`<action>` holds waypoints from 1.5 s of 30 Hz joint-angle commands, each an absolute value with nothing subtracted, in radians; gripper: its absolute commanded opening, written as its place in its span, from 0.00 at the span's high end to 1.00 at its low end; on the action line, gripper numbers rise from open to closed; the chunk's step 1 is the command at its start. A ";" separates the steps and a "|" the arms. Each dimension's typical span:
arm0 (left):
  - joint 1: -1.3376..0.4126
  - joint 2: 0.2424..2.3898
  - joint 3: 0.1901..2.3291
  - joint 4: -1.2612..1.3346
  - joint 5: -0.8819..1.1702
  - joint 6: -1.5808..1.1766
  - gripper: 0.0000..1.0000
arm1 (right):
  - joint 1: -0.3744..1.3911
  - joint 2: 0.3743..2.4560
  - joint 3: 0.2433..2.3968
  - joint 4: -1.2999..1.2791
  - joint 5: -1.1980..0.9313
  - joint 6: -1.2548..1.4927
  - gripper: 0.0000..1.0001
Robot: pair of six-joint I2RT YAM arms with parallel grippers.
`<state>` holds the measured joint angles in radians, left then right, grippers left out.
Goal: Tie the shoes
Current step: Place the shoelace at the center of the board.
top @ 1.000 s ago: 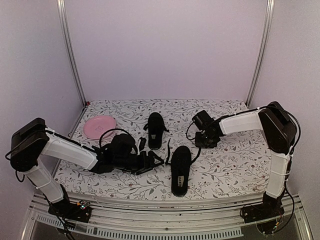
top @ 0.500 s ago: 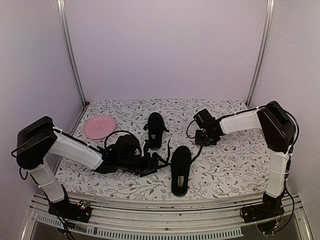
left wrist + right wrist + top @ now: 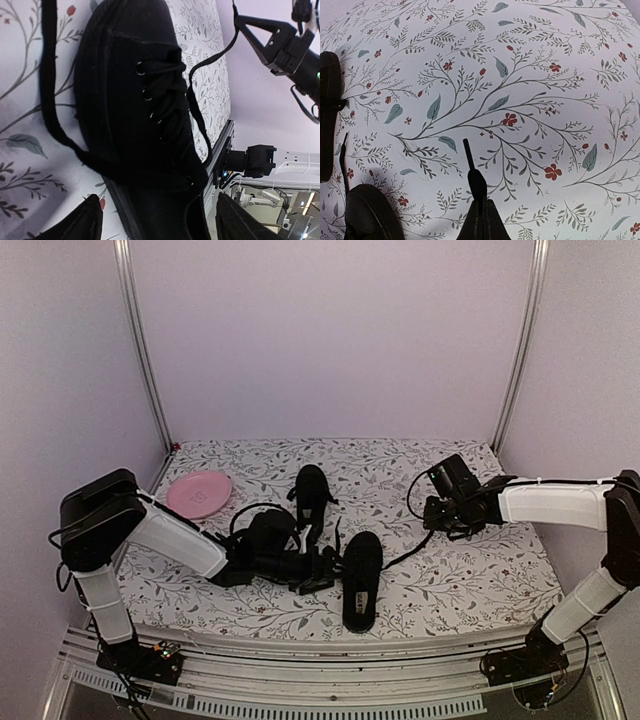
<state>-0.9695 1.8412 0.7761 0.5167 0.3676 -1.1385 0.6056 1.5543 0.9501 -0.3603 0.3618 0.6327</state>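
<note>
The near shoe [image 3: 362, 578] lies on the flower-print table cover [image 3: 470, 585], close to the front edge and a little right of centre. Its long axis runs front to back, and in the left wrist view the smooth rounded toe [image 3: 125, 30] points away towards the back wall, with the eyelets running back towards the near edge. The far shoe [image 3: 310, 500] lies behind it and slightly left, set along much the same line and apart from it; which end is its toe is hard to tell. A pink plate [image 3: 199, 493] sits well to the left. The left gripper [image 3: 326, 566] is low at the near shoe's left flank, its fingers [image 3: 87, 220] spread wide with the shoe's side filling the gap between them; whether they touch it cannot be told. The right gripper [image 3: 438, 516] is off to the right of both shoes, its fingers pressed together on a thin black lace [image 3: 405, 552] that stretches from the near shoe, the lace tip [image 3: 468, 152] poking out beyond the closed fingertips.
</note>
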 commanded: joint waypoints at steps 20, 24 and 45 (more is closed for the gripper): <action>-0.959 2.051 1.034 0.680 0.360 -0.944 0.48 | 0.603 1.167 0.795 -0.271 0.241 0.587 0.98; -0.960 2.035 1.036 0.740 0.397 -0.884 0.54 | 0.602 1.161 0.787 -0.193 0.185 0.553 0.98; -0.934 2.034 1.155 0.542 0.460 -0.614 0.60 | 0.603 1.344 0.987 0.102 -0.151 0.433 0.98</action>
